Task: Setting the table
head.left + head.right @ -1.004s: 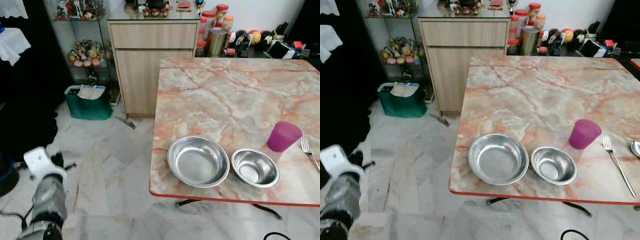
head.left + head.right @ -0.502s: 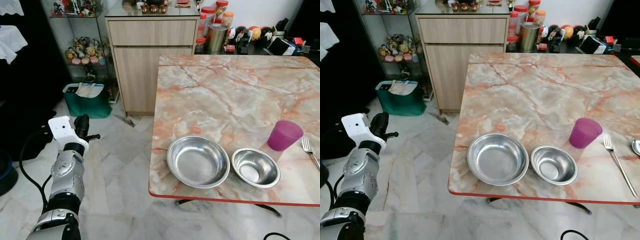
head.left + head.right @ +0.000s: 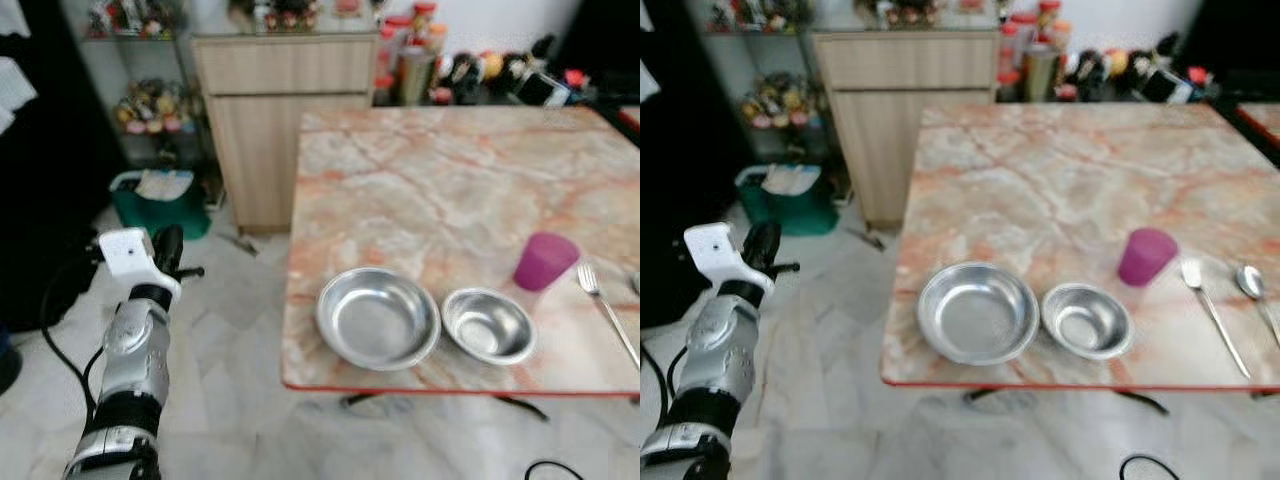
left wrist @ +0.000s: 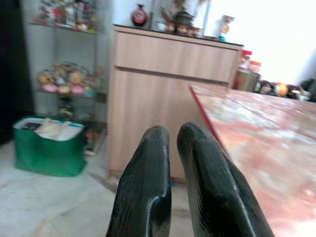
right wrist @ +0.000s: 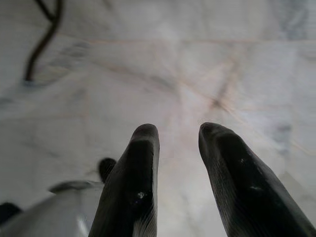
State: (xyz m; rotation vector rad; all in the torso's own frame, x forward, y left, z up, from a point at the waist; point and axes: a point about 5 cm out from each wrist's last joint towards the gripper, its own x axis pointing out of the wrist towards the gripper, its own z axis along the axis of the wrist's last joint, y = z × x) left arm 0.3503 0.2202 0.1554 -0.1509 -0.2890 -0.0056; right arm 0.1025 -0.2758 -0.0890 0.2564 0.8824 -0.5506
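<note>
Two bowls (image 3: 378, 317) (blurred), fork (image 3: 606, 311) cut off.

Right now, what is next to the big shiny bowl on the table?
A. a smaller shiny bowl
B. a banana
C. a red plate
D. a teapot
A: the small bowl sits right beside the big bowl near the table's front edge, with a purple cup just past it.

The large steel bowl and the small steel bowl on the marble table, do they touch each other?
Cannot tell. In the right eye view the large steel bowl and small steel bowl sit rim to rim; blur hides any gap.
</note>
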